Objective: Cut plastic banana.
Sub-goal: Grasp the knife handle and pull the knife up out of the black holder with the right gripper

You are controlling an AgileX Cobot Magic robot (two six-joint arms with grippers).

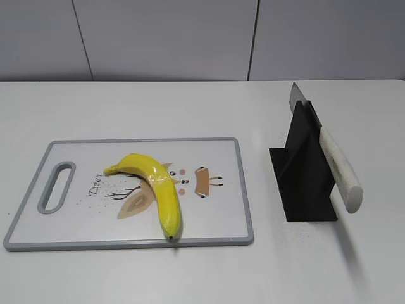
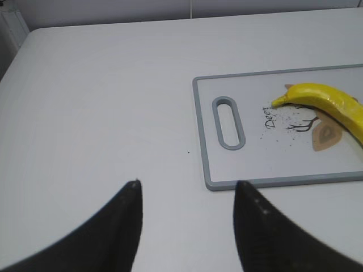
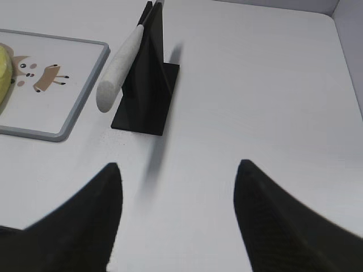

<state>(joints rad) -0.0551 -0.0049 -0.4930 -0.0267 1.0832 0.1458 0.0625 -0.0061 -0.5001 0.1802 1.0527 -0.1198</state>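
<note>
Plastic banana [image 1: 156, 189] lay whole on the cutting board [image 1: 221, 215], curved across its deer print, dark tip at the board's near edge; knife [image 1: 335, 166] rested tilted in a black stand [image 1: 302, 180] on the counter [image 1: 190, 107], just right of the board; left tool [image 2: 187, 190] hovered released off the board's handle-slot end; right tool [image 3: 176, 170] hung released, beyond the stand from the board.

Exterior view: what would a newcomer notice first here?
The bright yellow plastic banana stands out, lying across the cutting board at left on the white table. To its right, a knife with a pale handle rests slanted in a black stand, untouched.
</note>
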